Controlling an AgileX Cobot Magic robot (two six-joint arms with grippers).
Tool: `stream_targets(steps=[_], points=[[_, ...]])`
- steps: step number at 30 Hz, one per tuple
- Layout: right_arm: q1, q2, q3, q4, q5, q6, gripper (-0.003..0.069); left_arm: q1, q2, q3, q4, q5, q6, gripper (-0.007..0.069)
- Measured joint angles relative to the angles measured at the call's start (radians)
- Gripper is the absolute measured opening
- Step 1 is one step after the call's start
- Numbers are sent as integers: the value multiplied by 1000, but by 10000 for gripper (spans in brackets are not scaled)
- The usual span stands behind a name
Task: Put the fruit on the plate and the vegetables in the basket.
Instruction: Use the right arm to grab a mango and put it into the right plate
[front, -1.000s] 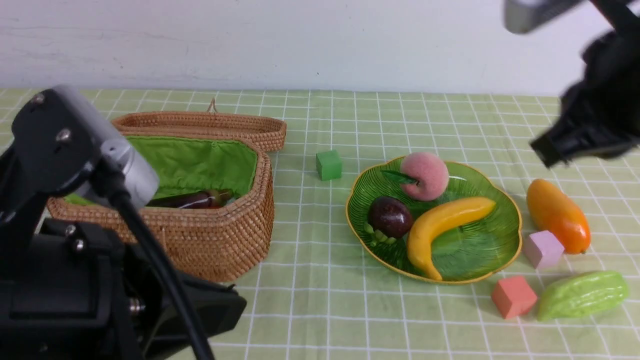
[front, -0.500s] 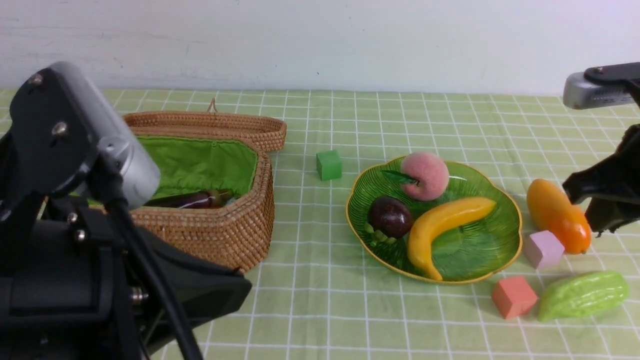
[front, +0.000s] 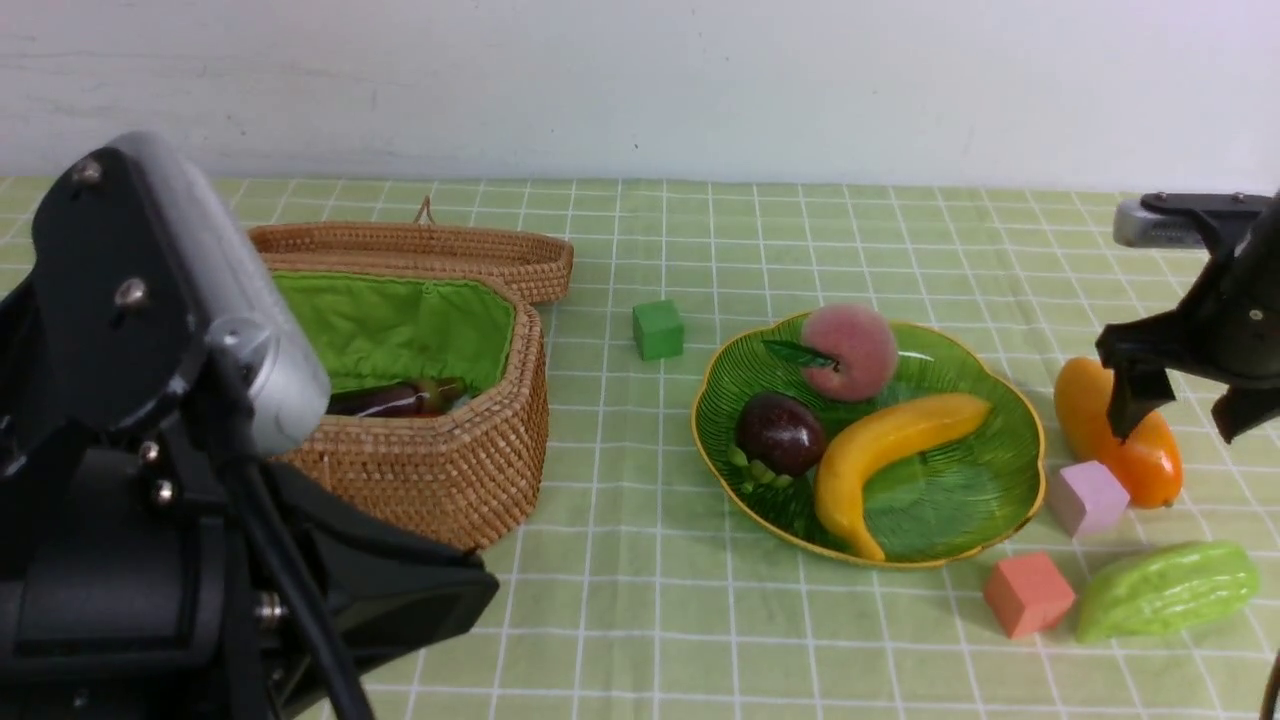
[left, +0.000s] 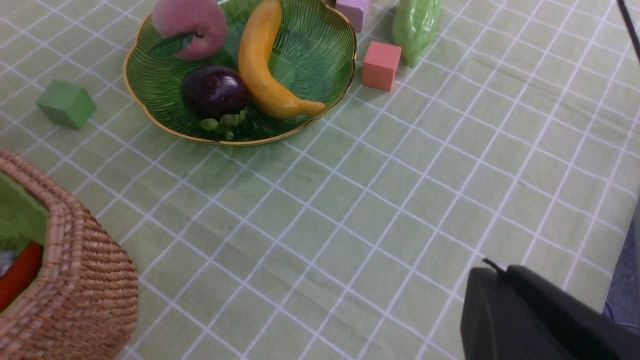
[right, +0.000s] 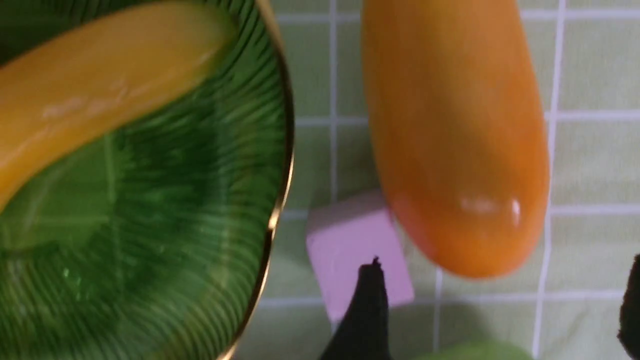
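The green glass plate (front: 1030, 440) holds the pink peach (front: 850, 352), the dark mangosteen (front: 780, 433) and the banana (front: 890, 450). Just right of the plate, the orange mango (front: 1150, 465) lies on the cloth. My right gripper (front: 1180, 415) hangs open directly over it, one finger crossing its middle; in the right wrist view the mango (right: 455, 135) lies just ahead of the spread fingertips of the gripper (right: 505, 280). The bitter gourd (front: 1165, 588) lies at the near right. The wicker basket (front: 440, 460) holds the eggplant (front: 385, 400) and the carrot (left: 17, 275). My left gripper (left: 500, 272) is shut and empty, above bare cloth.
A green cube (front: 657, 329) sits between basket and plate. A pink cube (front: 1087, 497) touches the mango's near end, and a salmon cube (front: 1027, 593) lies beside the gourd. The basket's lid (front: 420, 250) lies open behind it. My left arm (front: 150, 450) fills the near left.
My right gripper has dropped from high at the right to just over the mango, and its jaws have gone from shut to wide open. The left arm has shifted slightly.
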Motion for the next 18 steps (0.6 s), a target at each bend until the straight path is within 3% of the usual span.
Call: stream_targets(steps=[8,18], points=[[-2,166,-170,3,3,-51,617,0,0,0,0,-2,2,2],[-10,263,-187,-9,1,-79,589,0,0,0,0,-3,2,5]])
